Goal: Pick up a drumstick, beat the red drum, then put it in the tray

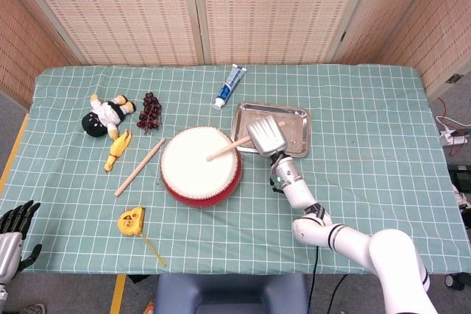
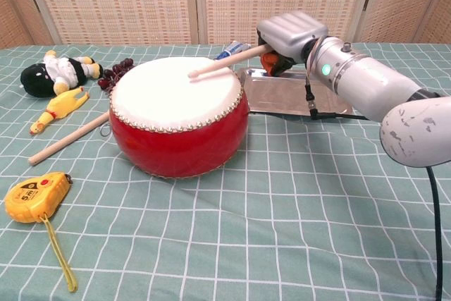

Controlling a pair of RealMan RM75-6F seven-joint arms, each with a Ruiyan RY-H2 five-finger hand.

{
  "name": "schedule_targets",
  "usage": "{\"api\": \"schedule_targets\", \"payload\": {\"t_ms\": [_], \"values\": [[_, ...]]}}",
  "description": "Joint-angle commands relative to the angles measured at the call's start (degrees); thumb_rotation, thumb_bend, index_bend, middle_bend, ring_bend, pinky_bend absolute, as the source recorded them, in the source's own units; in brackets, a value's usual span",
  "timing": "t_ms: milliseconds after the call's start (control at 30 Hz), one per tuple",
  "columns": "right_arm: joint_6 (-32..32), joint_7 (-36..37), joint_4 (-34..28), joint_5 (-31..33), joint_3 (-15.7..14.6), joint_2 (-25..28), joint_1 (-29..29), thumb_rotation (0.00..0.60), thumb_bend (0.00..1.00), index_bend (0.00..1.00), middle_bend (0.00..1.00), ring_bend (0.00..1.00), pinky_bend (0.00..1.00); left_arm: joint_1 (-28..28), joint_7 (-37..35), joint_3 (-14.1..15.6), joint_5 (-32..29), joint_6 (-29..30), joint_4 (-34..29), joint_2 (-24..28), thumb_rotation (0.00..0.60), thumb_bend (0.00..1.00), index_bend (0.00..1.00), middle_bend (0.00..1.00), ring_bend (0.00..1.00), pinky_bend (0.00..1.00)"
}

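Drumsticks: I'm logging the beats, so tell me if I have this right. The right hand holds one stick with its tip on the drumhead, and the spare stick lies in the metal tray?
Not quite. The spare drumstick lies on the tablecloth left of the red drum, not in the metal tray; the head view shows this. The right hand does hold a drumstick with its tip on the drumhead.

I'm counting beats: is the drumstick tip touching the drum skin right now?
Touching, as far as the chest view shows: the tip of the drumstick held by the right hand lies on the white skin of the red drum with no visible gap.
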Motion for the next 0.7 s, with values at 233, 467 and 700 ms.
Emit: {"api": "schedule_targets", "payload": {"t_ms": [233, 467, 700], "values": [[2.0, 15.5, -3.2, 1.8, 5.6, 0.0, -1.5, 0.6, 0.72, 1.0, 1.0, 1.0, 1.0, -0.1, 0.2, 0.0, 0.3, 0.2, -0.3, 0.1, 0.6, 0.32, 0.03, 0.01, 0.0, 0.02], [-1.4, 2.4, 1.1, -1.2, -1.0, -0.2, 0.0, 0.6, 0.72, 1.0, 1.0, 1.0, 1.0, 0.0, 0.3, 0.0, 0.0, 0.0, -0.4, 0.2, 0.6, 0.32, 0.03, 0.01, 0.0, 0.02], [-1.8, -3.8, 2.8, -1.8, -2.6, -0.8, 0.6, 0.6, 0.72, 1.0, 1.0, 1.0, 1.0, 0.0, 0.2, 0.0, 0.1, -0.1, -0.3, 0.0, 0.6, 0.32, 0.03, 0.01, 0.0, 0.02]]}}
